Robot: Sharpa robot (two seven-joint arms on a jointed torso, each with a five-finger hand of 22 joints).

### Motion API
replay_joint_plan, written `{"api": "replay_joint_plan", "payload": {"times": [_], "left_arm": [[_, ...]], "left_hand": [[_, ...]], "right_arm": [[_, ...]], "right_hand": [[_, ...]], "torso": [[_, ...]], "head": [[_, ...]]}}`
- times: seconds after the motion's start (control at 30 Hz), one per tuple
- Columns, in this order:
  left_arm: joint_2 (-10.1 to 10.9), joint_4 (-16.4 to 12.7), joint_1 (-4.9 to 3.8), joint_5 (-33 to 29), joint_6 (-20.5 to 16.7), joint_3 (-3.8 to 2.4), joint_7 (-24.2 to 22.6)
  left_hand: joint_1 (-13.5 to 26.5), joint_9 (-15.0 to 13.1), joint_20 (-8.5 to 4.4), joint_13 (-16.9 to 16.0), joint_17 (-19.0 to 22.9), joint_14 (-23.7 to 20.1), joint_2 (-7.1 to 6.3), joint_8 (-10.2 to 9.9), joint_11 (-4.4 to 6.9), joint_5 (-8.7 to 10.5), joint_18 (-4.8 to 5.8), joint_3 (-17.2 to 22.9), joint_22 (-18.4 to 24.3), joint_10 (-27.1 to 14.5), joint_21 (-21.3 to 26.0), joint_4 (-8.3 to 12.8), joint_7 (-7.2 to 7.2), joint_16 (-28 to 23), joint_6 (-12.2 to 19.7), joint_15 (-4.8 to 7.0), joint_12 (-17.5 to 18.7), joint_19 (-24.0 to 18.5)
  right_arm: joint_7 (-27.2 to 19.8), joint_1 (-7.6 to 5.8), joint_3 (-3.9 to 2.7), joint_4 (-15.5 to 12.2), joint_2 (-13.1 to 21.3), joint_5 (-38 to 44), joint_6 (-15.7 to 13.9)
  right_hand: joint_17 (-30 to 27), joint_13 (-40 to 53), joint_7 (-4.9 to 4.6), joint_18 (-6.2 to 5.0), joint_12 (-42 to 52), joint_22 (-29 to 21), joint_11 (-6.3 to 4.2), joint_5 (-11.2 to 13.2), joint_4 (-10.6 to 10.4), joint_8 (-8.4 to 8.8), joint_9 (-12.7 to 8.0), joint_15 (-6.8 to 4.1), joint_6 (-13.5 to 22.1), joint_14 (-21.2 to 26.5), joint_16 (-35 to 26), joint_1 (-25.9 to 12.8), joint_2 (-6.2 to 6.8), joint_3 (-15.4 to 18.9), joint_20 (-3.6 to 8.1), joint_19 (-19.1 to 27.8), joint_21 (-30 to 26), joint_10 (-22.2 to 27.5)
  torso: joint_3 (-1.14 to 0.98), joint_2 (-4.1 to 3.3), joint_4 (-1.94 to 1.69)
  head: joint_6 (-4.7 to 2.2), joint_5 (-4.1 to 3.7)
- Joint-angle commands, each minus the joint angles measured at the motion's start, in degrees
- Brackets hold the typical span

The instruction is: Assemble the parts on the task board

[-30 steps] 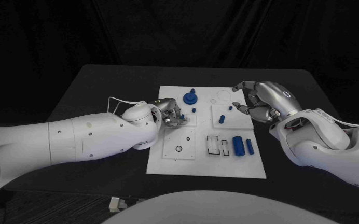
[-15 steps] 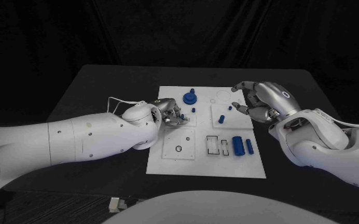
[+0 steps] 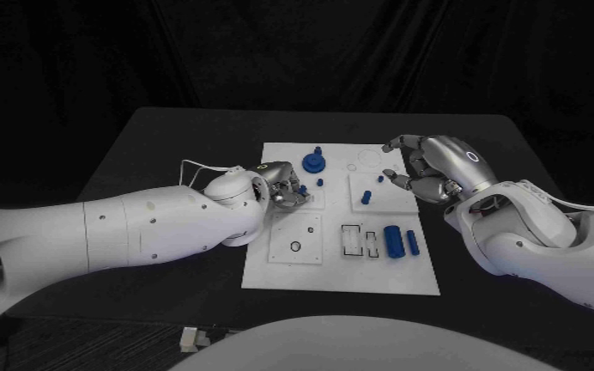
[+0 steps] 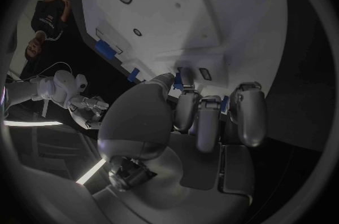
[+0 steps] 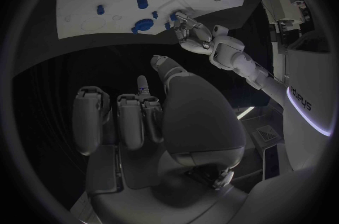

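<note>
the change is very small. in the head view the left hand (image 3: 283, 185), at the left edge of the task board (image 3: 343, 268), sits a little more to the right of the frame than one second ago, and the white forearm behind it has come slightly forward with it. a small blue part (image 3: 301, 189) now shows between its fingertips, where before it was more covered; the left wrist view shows blue at the fingers (image 4: 187, 108) too. whether the hand really holds this part, i cannot tell.
</note>
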State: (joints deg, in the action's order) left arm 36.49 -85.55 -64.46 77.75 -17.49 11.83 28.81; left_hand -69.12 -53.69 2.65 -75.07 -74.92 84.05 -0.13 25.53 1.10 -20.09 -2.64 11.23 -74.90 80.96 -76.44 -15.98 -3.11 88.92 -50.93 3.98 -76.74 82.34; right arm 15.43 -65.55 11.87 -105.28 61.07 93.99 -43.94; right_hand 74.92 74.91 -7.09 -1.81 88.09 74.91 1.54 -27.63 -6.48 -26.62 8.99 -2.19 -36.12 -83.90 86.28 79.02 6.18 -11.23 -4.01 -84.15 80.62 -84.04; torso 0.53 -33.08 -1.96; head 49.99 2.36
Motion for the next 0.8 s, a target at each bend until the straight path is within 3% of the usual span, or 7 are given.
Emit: {"api": "replay_joint_plan", "payload": {"times": [0.03,0.13,0.3,0.53,0.8], "left_arm": [[-0.16,0.31,0.46,-0.54,1.52,0.41,-1.02],[-0.19,0.43,0.46,-0.54,1.45,0.41,-1.42],[-0.21,0.53,0.46,-0.54,1.60,0.41,-2.16],[-0.28,0.65,0.47,-0.54,1.39,0.41,-2.26],[0.13,0.33,0.47,-0.54,-0.70,0.41,-3.69]], "left_hand": [[-1.52,1.87,0.12,-1.44,-13.11,4.66,-0.02,-0.90,0.08,-3.56,-0.50,1.33,-10.96,-0.44,0.21,0.10,0.25,-0.32,0.42,-0.27,0.19,-0.35],[-2.65,1.95,0.10,-1.33,-13.08,4.62,-0.19,-0.77,0.11,-6.59,-0.52,2.84,-10.95,-0.60,0.26,0.17,0.26,-0.35,0.50,-0.25,0.33,-0.40],[-4.27,1.93,0.08,-1.11,-12.98,4.54,-0.95,-0.54,0.07,-7.97,-0.55,6.83,-10.90,-0.89,0.40,0.29,0.16,-0.42,1.01,-0.28,0.64,-0.54],[-4.30,1.74,0.15,-1.11,-13.09,4.61,-2.17,-0.02,0.04,-8.56,-0.53,11.44,-10.93,-0.88,0.26,-0.02,0.03,-0.34,1.14,-0.33,0.65,-0.51],[-2.84,1.55,0.21,-1.14,-13.17,4.66,-3.02,0.51,-0.05,-6.84,-0.52,13.79,-10.93,-0.77,0.21,-0.38,0.03,-0.28,0.90,-0.38,0.58,-0.51]], "right_arm": [[-0.18,0.15,-0.03,-0.01,0.00,0.10,-0.44],[-0.18,0.15,-0.03,0.00,0.00,0.02,-0.38],[-0.21,0.17,-0.03,0.04,0.02,0.02,-0.29],[-0.24,0.19,-0.03,0.11,0.00,-0.26,-0.15],[-0.21,0.21,-0.03,0.10,0.12,-0.38,-0.01]], "right_hand": [[7.60,12.48,-0.03,-0.71,-0.15,11.53,-0.18,-0.20,-0.42,-0.29,-0.07,-0.42,-0.37,-4.46,-0.22,0.35,0.17,0.02,0.37,-1.17,-0.31,-4.29],[7.60,12.43,-0.04,-0.71,-0.19,11.53,-0.17,-0.21,-0.48,-0.30,-0.09,-0.41,-0.39,-4.46,-0.22,0.29,0.13,0.02,0.37,-1.18,-0.32,-4.26],[7.60,12.43,-0.04,-0.71,-0.19,11.53,-0.17,-0.21,-0.48,-0.30,-0.09,-0.41,-0.39,-4.46,-0.22,0.29,0.13,0.02,0.37,-1.18,-0.32,-4.26],[7.59,12.45,-0.06,-0.74,-0.17,11.49,-0.14,-0.56,-0.96,-0.33,-0.25,-0.39,-0.51,-4.47,-0.23,-0.09,-0.21,-0.03,0.36,-1.15,-0.45,-4.29],[7.57,12.45,-0.06,-0.73,-0.17,11.50,-0.13,-0.76,-1.07,-0.33,-0.30,-0.39,-0.53,-4.47,-0.24,-0.17,-0.27,-0.05,0.35,-1.16,-0.44,-4.29]], "torso": [[-0.01,-0.01,-0.01],[-0.02,-0.01,0.00],[0.00,0.00,0.00],[0.00,0.04,0.01],[-0.02,-0.03,0.00]], "head": [[0.01,-0.04],[0.01,0.00],[0.01,-0.05],[0.01,-0.06],[0.01,-0.12]]}}
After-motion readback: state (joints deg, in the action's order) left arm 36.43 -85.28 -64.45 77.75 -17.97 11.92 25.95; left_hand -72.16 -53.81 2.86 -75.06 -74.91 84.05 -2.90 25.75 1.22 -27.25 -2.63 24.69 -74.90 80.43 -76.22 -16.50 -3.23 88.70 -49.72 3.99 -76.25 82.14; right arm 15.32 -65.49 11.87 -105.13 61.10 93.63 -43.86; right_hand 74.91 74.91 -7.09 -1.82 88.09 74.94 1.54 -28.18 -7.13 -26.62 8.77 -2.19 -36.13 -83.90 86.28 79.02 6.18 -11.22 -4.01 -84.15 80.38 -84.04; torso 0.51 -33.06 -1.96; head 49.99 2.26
